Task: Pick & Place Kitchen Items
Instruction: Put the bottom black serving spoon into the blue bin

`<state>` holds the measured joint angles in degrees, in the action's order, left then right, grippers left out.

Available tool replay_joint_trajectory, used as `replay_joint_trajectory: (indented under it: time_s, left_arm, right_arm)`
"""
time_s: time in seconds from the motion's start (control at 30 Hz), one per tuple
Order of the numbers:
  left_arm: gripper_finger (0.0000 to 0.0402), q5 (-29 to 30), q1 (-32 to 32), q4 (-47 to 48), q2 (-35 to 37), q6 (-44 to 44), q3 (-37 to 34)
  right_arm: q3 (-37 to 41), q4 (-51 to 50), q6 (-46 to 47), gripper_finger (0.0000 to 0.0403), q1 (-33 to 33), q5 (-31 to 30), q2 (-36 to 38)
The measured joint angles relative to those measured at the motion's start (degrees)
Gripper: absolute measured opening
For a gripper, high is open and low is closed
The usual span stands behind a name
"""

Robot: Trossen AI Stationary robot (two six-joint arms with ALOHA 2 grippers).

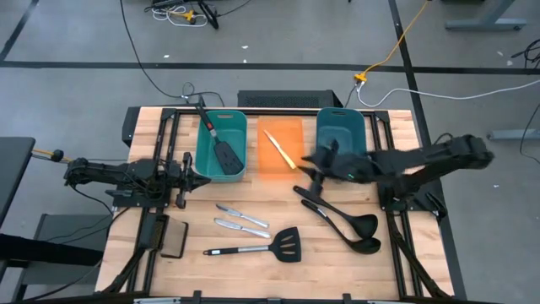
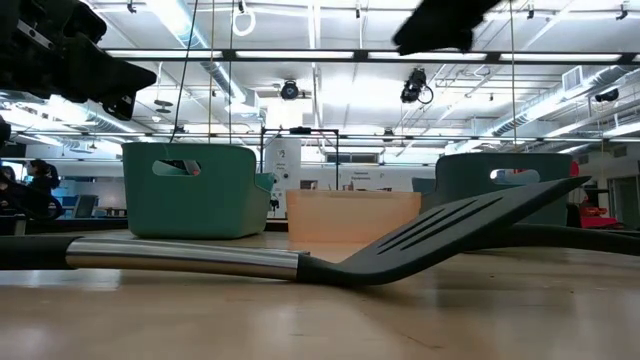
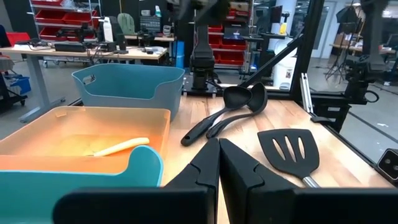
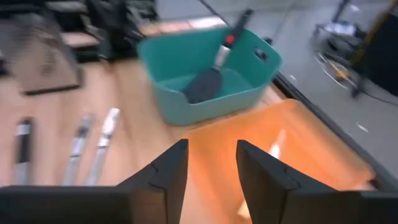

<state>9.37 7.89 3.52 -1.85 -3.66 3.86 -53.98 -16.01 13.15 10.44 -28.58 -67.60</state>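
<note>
I see the yellow knife (image 1: 280, 149) lying flat in the orange bin (image 1: 280, 127), just beside my right claw (image 1: 310, 165). That claw hangs over the bin's edge with its two fingers (image 4: 163, 176) apart and nothing between them. In the right wrist view the knife is only a pale blur past the fingers.

One black spatula (image 1: 226, 154) leans in the left teal bin (image 1: 221, 143), its handle poking out over the rim. The other spatula (image 1: 283, 246) lies flat on the table (image 1: 337, 270). Two silver knives (image 1: 240, 221) lie side by side near it. Two black ladles (image 1: 342, 224) lie crossed close under my right arm.

My left claw (image 1: 201, 177) rests beside the left teal bin, fingers pressed together and holding nothing.

A second teal bin (image 1: 341, 131) stands by the orange one. A flat black pad (image 1: 173, 240) lies by the table's left edge.
</note>
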Motion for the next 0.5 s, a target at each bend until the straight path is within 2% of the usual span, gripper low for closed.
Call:
replay_joint_trajectory:
  time_s: [0.13,0.23,0.37,0.5]
  left_arm:
    - [0.0013,0.0,0.01,0.04,0.0,0.51,0.0]
    - [0.0012,0.02,0.01,0.06,0.0,0.5,0.0]
    - [0.0013,0.0,0.01,0.08,0.0,0.1,0.0]
    - [0.0012,0.0,0.01,0.08,0.0,-0.2,0.0]
  right_arm:
    - [16.26,19.46,-2.53,0.0134,4.06,-0.55,11.69]
    - [26.55,29.35,-3.83,0.0122,4.84,-1.78,21.02]
    - [35.03,31.25,-4.16,0.0089,4.73,-4.87,32.66]
    - [37.54,25.46,-4.62,0.005,4.77,-6.51,40.28]
